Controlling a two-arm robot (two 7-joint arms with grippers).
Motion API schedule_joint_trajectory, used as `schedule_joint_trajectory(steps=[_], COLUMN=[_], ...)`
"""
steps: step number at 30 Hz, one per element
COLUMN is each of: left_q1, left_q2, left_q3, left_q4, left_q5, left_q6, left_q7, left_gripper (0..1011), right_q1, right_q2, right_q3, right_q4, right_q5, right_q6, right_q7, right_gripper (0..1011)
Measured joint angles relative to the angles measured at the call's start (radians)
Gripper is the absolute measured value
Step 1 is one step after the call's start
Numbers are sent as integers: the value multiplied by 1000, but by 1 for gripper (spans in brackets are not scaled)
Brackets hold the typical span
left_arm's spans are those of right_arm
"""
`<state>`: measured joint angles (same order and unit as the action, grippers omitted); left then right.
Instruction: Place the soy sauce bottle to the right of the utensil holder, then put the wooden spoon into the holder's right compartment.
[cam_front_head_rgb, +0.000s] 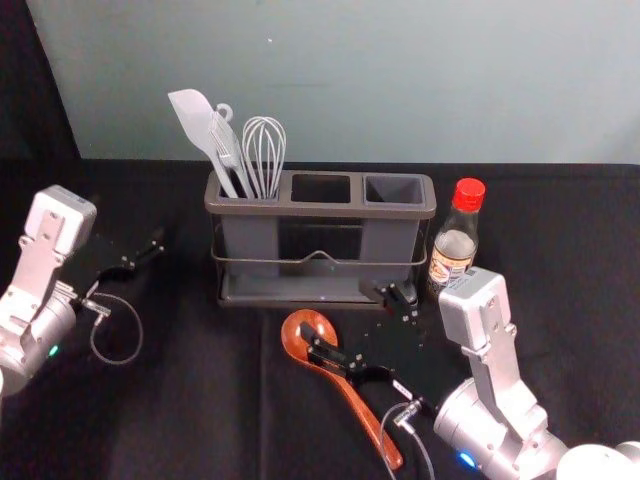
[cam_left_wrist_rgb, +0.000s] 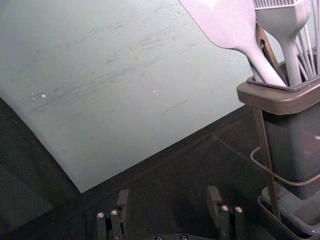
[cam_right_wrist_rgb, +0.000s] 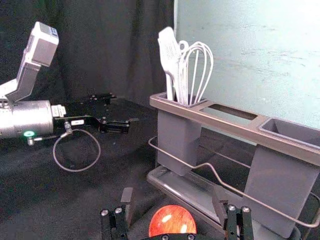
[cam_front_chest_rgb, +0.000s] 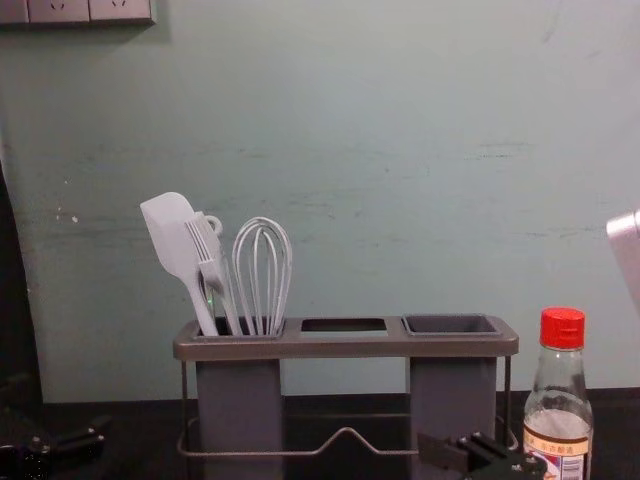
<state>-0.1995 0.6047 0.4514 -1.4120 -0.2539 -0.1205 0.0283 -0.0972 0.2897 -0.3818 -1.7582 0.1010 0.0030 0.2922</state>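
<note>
Head view: utensil holder (cam_front_head_rgb: 320, 210) on the black-covered worktop (cam_front_head_rgb: 200, 400). Soy sauce bottle (cam_front_head_rgb: 454, 245) upright, just beside the holder's right side. Wooden spoon (cam_front_head_rgb: 357, 402) lies in front of the holder, bowl end nearer it, handle slanting toward me and rightward. My right claw (cam_front_head_rgb: 344, 314) is at the bowl, in front of the holder; my left claw (cam_front_head_rgb: 146, 256) is out to the holder's left, well apart.

Left wrist view: left claw (cam_left_wrist_rgb: 168, 196) spread. White spatula (cam_left_wrist_rgb: 227, 27) leans in the holder's left compartment.

Right wrist view: right claw (cam_right_wrist_rgb: 172, 197) spread, red-brown bowl between its fingers, grip contact not discernible. Whisk (cam_right_wrist_rgb: 200, 70) in the holder's left compartment.

Chest view: bottle, red-capped, near the holder's right end; right claw low before the holder's right compartment (cam_front_chest_rgb: 452, 324).
</note>
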Motion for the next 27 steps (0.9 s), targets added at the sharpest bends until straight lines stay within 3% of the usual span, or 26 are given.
schedule_joint_trajectory(steps=[6, 10, 11, 14, 17, 19, 20, 23, 27], left_q1=[0, 0, 0, 0, 0, 0, 0, 0, 0], left_q2=[0, 0, 0, 0, 0, 0, 0, 0, 0], left_q3=[0, 0, 0, 0, 0, 0, 0, 0, 0], left_q4=[0, 0, 0, 0, 0, 0, 0, 0, 0], left_q5=[0, 0, 0, 0, 0, 0, 0, 0, 0], left_q6=[0, 0, 0, 0, 0, 0, 0, 0, 0], left_q7=[0, 0, 0, 0, 0, 0, 0, 0, 0], left_gripper=[1000, 1000, 1000, 1000, 1000, 1000, 1000, 1000, 1000], right_q1=[-7, -13, -13, -7, 22, 38, 55, 87, 127], right_q2=[1, 3, 3, 1, -4, -8, -13, -25, -46], right_q3=[5, 7, 6, 4, -10, -18, -27, -39, -48], right_q4=[-31, -76, -96, -126, -171, -185, -193, -197, -186], right_q5=[-2, -12, -17, -29, -58, -73, -85, -100, -108], right_q6=[52, 146, 199, 289, 474, 544, 609, 709, 802], right_q7=[-5, -22, -28, -37, -40, -43, -43, -39, -24], right_gripper=[1002, 1002, 1002, 1002, 1003, 1002, 1002, 1003, 1003])
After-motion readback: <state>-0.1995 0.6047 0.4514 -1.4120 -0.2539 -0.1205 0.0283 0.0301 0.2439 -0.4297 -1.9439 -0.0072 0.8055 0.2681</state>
